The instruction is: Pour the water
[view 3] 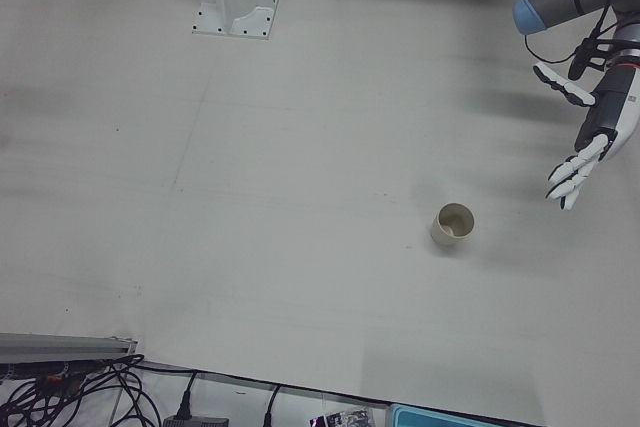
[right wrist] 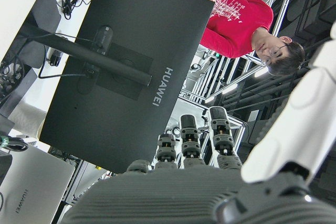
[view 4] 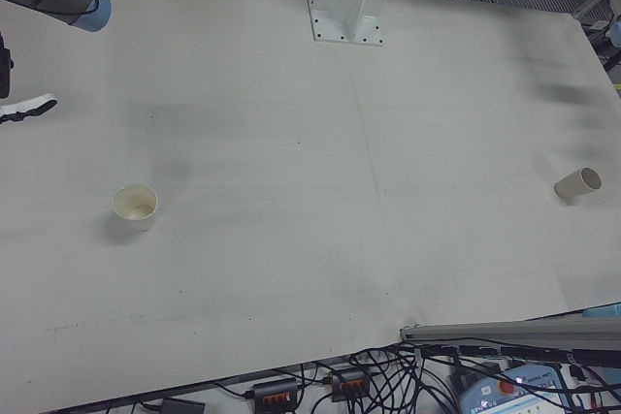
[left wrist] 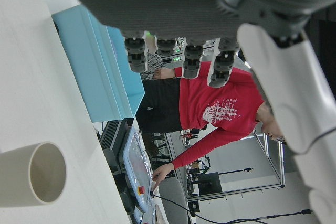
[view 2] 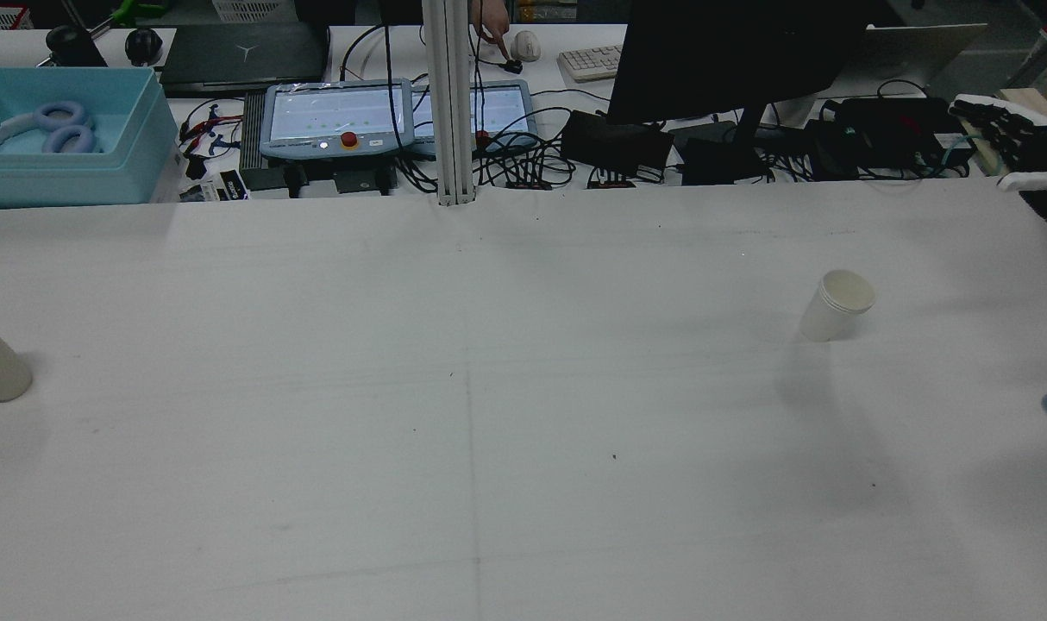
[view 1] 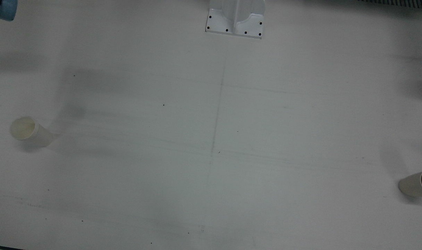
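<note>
Both paper cups, left cup (view 3: 453,224) and right cup (view 4: 134,206), stand untouched on the surface (view 1: 211,139). Left robot hand (view 3: 585,137) and right robot hand (view 2: 1019,151) hover empty, fingers apart; each should probably approach its cup sideways and close gently around the wall.

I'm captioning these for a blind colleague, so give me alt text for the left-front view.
A single paper cup stands upright and empty on the white table, apart from the robot's left hand, which hovers open at the right edge with fingers spread. A white arm pedestal is bolted near the top, and cables run along the bottom edge.
</note>
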Motion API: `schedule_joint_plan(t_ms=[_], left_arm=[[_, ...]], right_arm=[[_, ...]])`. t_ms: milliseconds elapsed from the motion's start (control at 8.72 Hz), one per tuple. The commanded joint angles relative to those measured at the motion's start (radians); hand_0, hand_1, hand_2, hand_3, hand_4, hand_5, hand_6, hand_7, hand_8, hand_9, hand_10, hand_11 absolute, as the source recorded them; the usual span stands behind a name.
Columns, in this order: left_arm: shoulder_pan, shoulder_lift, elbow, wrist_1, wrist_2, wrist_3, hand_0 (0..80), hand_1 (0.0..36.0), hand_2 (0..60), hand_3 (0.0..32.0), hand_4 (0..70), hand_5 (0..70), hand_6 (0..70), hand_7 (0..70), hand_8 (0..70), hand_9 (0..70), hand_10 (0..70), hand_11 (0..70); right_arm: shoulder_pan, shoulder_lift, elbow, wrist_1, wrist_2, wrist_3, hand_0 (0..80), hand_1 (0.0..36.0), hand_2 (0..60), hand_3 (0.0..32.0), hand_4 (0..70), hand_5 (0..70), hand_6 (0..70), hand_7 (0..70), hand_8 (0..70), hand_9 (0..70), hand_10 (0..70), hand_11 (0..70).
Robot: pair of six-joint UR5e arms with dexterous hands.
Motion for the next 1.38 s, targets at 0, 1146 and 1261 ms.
schedule_joint_plan(t_ms=[0, 1146, 1261], left_arm=[[0.001, -0.017, 0.077, -0.076, -0.013, 0.098, 53.3, 1.3, 0.0, 0.0, 24.2, 3.2, 8.8, 14.9, 5.6, 4.3, 8.4, 13.3], [0.233, -0.206, 0.367, -0.156, -0.213, 0.248, 54.1, 2.6, 0.0, 0.0, 20.5, 1.7, 4.9, 9.7, 4.4, 0.5, 5.2, 8.8], [0.267, -0.229, 0.395, -0.159, -0.230, 0.265, 54.6, 3.1, 0.0, 0.0, 20.0, 1.6, 4.7, 9.4, 4.4, 0.4, 5.1, 8.7]], right_arm=[[-0.059, 0.014, 0.001, -0.004, 0.028, -0.005, 46.8, 4.4, 0.0, 0.0, 21.5, 16.0, 15.0, 21.6, 9.1, 7.8, 0.0, 0.0], [-0.070, -0.148, -0.182, 0.082, 0.042, -0.008, 47.5, 4.8, 0.0, 0.0, 17.6, 31.5, 30.7, 41.9, 39.0, 49.0, 17.5, 25.7], [-0.070, -0.145, -0.180, 0.082, 0.042, -0.009, 48.0, 5.3, 0.0, 0.0, 19.6, 32.2, 31.5, 42.3, 38.0, 47.9, 15.0, 22.1]])
